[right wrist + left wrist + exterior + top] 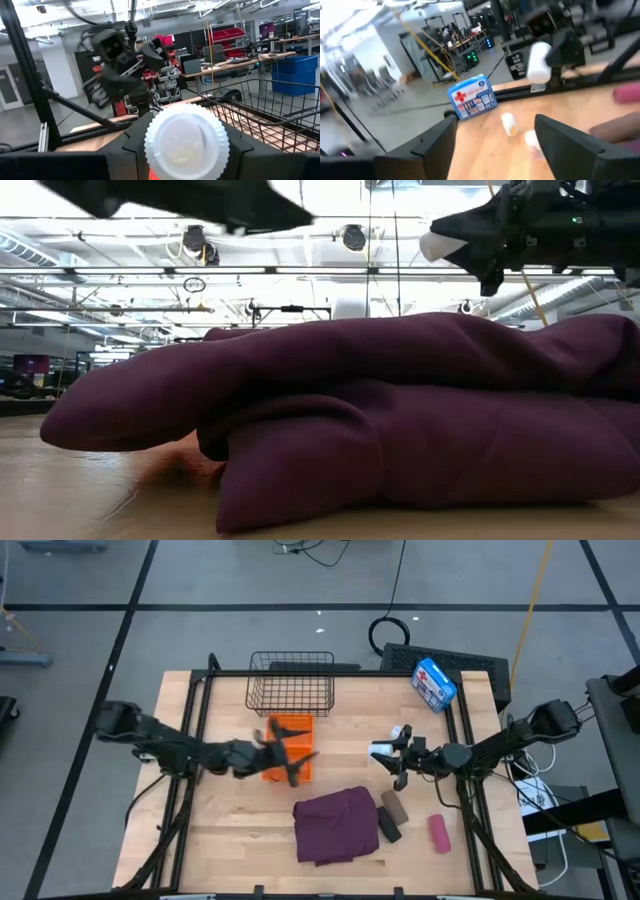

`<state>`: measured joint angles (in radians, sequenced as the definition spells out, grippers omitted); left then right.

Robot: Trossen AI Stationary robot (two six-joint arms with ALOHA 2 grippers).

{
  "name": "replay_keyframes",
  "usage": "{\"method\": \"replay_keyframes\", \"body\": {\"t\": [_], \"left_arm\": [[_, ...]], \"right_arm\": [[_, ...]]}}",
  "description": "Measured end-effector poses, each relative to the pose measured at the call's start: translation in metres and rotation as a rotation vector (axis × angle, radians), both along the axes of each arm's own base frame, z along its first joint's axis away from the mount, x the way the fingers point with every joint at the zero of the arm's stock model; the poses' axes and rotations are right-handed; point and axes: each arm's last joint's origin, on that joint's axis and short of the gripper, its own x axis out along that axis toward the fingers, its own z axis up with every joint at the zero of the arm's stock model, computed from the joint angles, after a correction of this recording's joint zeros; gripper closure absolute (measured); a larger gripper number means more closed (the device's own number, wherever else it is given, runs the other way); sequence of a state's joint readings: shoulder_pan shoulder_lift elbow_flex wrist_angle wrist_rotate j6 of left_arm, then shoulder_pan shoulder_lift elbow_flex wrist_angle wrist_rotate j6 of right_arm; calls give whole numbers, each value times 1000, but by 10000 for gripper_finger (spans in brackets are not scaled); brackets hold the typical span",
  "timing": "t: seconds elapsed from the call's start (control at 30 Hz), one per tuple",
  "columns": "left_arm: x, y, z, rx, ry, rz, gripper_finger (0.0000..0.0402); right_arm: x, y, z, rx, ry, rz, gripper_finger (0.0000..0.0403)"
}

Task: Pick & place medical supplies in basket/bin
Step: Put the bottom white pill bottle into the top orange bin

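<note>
Filling most of the low view, the purple-maroon cloth (380, 420) lies crumpled on the wooden table (220, 830), near its front edge. Just to the cloth's right sit the brown roll (392, 807) and the black roll (389, 828), with the pink roll (439, 833) a little farther right.

Above that group the right gripper (383, 753) hovers over the table, its fingers closed on a white vial (186, 145), whose ribbed cap fills the right wrist view. Two more white vials (509, 123) stand on the bare wood in the left wrist view, beyond the cloth.

Left of the cloth, the left gripper (297, 753) hangs over the orange bin (290, 727), its fingers spread wide with nothing between them. Behind the bin, touching it or nearly so, stands the black wire basket (291, 683). A blue-and-white box with a red cross (434, 682) rests near the table's far right corner.
</note>
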<state>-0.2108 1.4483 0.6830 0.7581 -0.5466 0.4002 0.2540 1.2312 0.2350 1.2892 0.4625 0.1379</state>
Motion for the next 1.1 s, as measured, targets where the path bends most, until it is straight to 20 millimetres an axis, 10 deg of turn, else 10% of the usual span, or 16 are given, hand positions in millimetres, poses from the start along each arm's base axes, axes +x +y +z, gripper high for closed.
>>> {"method": "replay_keyframes", "body": {"t": [0.43, 0.87, 1.1], "left_arm": [[100, -22, 8, 386, 99, 6, 89], [111, -25, 22, 420, 51, 18, 92], [112, -25, 22, 437, 59, 9, 156]], "right_arm": [[36, 12, 35, -14, -124, 96, 268], [40, 15, 41, -31, -135, 141, 268], [40, 15, 41, -36, -129, 140, 268]]}}
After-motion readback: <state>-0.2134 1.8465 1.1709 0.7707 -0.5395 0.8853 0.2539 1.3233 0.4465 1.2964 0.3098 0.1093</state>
